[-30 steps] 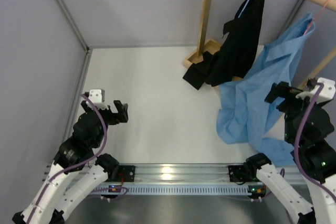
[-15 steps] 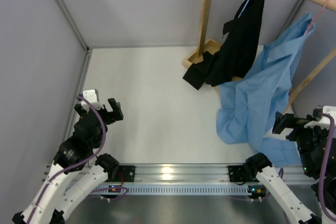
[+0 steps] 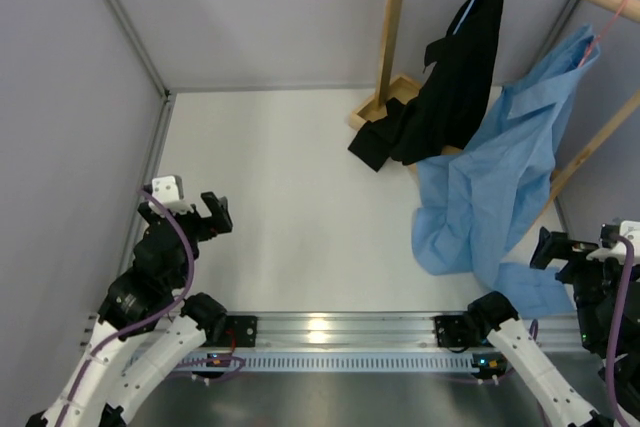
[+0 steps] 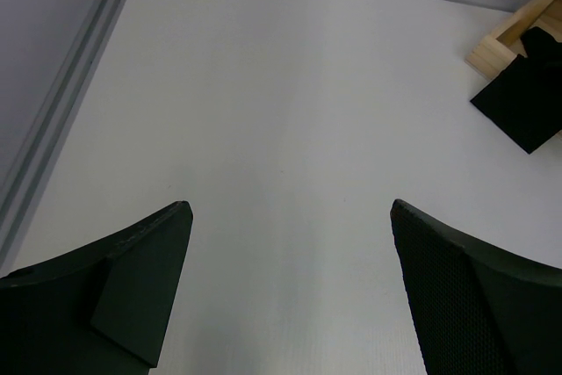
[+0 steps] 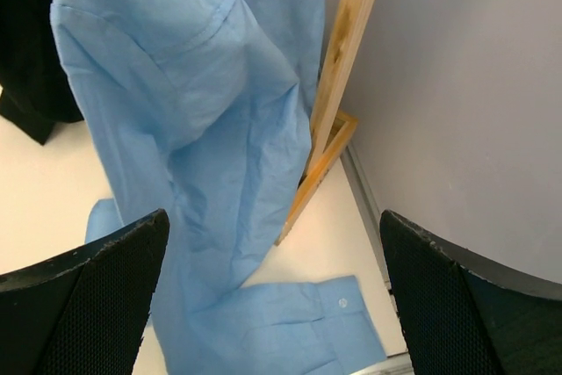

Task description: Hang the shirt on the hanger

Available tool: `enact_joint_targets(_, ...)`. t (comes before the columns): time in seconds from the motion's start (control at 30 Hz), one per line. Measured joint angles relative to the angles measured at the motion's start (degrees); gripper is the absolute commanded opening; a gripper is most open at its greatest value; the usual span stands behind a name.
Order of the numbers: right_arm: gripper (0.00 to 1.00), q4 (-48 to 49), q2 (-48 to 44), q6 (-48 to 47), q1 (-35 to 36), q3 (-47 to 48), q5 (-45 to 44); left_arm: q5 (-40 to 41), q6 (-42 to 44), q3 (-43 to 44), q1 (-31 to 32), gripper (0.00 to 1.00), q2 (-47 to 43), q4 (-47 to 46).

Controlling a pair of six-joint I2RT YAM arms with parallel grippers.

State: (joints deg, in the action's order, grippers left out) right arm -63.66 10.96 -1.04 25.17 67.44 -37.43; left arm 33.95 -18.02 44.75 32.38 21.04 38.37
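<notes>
Top external, white table (image 3: 300,197), seemingly grey walls (image 3: 250,17)

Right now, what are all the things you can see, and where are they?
shirt: one, light blue, hanging at the right from the rail, its lower end lying on the table
hanger: one, pink, hooked on the rail at the shirt's top
black garment: one, hanging left of the shirt, its end on the table
light blue hanger: one, holding the black garment
wooden rack: one, light wood, far right
table: one, white
left gripper: one, black, open, near left, empty
right gripper: one, black, open, near right, beside the shirt
</notes>
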Motion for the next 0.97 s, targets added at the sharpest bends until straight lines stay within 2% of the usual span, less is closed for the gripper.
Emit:
enact_joint_targets(0.37,1.0,0.15,-2.71,-0.07,0.13,-2.32,-2.21,-3.13,0.92,-0.66,-0.81,0.98,-0.42,-0.2)
enact_joint_targets(0.97,1.0,1.07,-3.32,-0.04,0.17,-4.87,-2.71,-3.78,1.46,-1.18,-0.85,0.98,-0.42,-0.52)
